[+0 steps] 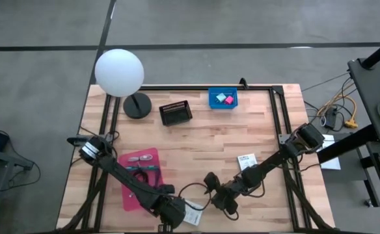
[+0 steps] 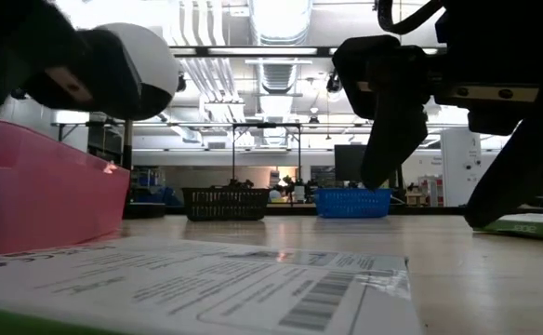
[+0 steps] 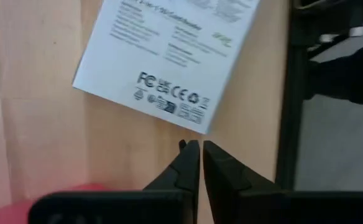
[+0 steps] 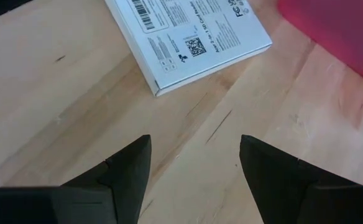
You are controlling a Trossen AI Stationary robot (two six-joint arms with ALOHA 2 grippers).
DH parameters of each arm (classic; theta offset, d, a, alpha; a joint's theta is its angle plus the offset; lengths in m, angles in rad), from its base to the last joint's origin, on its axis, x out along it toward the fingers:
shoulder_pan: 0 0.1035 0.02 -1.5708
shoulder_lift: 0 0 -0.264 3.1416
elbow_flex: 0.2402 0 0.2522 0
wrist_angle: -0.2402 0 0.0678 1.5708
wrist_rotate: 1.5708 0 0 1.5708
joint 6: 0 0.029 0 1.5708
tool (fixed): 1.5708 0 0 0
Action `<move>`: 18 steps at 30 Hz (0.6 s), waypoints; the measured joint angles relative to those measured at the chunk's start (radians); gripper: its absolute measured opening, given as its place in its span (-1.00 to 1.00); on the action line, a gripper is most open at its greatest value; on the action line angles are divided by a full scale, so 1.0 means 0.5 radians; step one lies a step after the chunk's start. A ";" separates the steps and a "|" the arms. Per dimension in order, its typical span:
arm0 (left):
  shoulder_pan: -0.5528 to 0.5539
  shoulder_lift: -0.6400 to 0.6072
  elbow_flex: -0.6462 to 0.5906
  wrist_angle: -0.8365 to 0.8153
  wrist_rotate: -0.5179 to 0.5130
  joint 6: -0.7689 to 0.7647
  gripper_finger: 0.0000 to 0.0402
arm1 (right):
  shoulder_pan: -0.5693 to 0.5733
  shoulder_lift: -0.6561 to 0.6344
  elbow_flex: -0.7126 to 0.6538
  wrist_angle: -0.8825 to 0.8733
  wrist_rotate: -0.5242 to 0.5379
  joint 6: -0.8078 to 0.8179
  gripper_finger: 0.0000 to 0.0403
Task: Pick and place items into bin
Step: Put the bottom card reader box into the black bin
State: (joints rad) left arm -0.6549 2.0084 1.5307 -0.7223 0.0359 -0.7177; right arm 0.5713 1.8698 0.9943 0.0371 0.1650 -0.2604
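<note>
At the near edge of the counter (image 1: 196,140), around six o'clock in the overhead view, the left hand (image 1: 176,213) hangs low with its fingers pressed together on nothing, their tips just short of a corner of a white printed packet (image 3: 169,56) that lies flat on the wood, partly tucked under the hand from above. Just at its three o'clock the right hand (image 1: 215,185) hovers with fingers spread and empty, pointed toward that same packet, whose barcoded face shows ahead of it in its own wrist camera. A second white packet (image 1: 246,161) lies a little farther in, toward four o'clock from the counter's middle, beside the right forearm. At eight o'clock sits a pink tray (image 1: 141,179) with dark coiled cables (image 1: 141,170) and other small bits I cannot make out. Farther back, near twelve o'clock, a blue bin (image 1: 222,99) already holds a pink cube (image 1: 229,100) and a pale teal cube (image 1: 220,97); a black basket (image 1: 176,112) stands at its nine o'clock, its contents not readable, and a white globe lamp (image 1: 119,72) sits at eleven. I judge the task only begun: two cubes are binned, while both packets and the tray's cables are left, and neither hand has a grip yet.
</note>
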 joint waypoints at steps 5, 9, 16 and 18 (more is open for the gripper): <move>0.002 0.048 0.000 -0.069 -0.009 0.002 -0.97 | 0.000 0.000 0.000 -0.010 0.000 0.018 0.14; 0.002 0.071 -0.002 -0.060 -0.009 0.002 -1.00 | 0.000 0.000 0.000 -0.018 0.001 0.092 0.15; 0.010 0.070 -0.002 0.047 -0.030 0.002 -0.99 | 0.001 -0.018 -0.001 -0.262 -0.144 -0.058 0.12; 0.012 0.070 -0.002 0.059 -0.030 0.006 -0.99 | 0.002 -0.022 -0.002 -0.292 -0.311 -0.054 0.11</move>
State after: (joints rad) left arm -0.6490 2.0434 1.5295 -0.6928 0.0209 -0.7146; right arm 0.5723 1.8586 0.9933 -0.1087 0.0094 -0.2875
